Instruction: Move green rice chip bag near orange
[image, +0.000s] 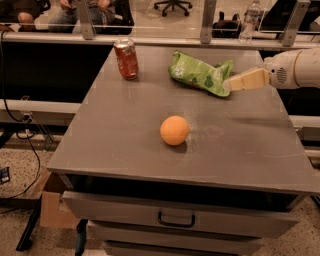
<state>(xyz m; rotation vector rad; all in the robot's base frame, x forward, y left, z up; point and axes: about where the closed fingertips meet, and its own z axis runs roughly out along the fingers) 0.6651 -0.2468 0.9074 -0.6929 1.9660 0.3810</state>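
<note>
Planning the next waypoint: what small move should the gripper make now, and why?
Probably ease the gripper slightly left and down onto the right end of the green rice chip bag to take hold. Its tip sits right at that end, at the far side of the table, while the orange lies nearer the front, apart from the bag.
</note>
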